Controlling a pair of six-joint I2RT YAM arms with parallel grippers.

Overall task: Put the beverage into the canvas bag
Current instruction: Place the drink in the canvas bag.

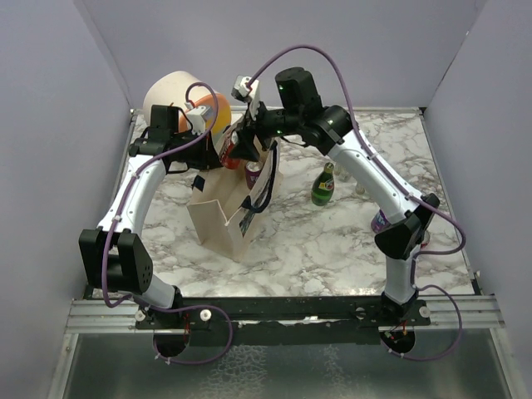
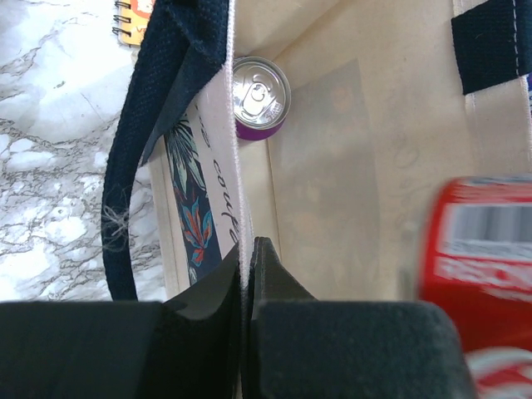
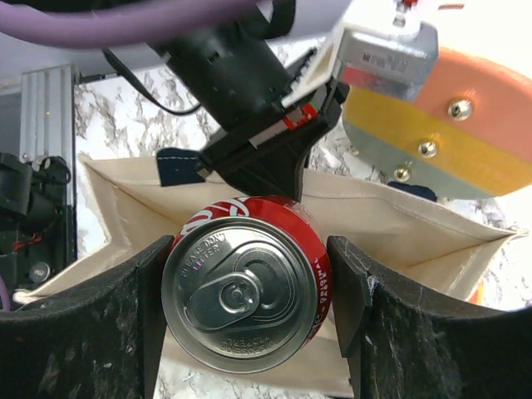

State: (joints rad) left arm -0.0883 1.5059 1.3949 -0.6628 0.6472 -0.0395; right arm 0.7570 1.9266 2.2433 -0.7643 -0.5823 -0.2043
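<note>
The canvas bag (image 1: 223,223) stands on the marble table with its mouth open. My left gripper (image 2: 249,249) is shut on the bag's near rim (image 2: 233,125), beside a navy handle (image 2: 133,166). The beverage, a red cola can (image 3: 249,278), is upright between the fingers of my right gripper (image 3: 249,287), which is shut on it over the bag's open mouth. In the left wrist view the red can (image 2: 482,258) shows blurred at the right, over the bag's inside. A purple can (image 2: 260,93) stands on the bag's floor.
The cream-and-orange drum (image 1: 170,91) lies behind the bag, close to both wrists. A green bottle (image 1: 323,184) stands to the bag's right, and a purple-labelled bottle (image 1: 381,221) is by the right arm's elbow. A spiral notebook (image 2: 133,21) lies beside the bag.
</note>
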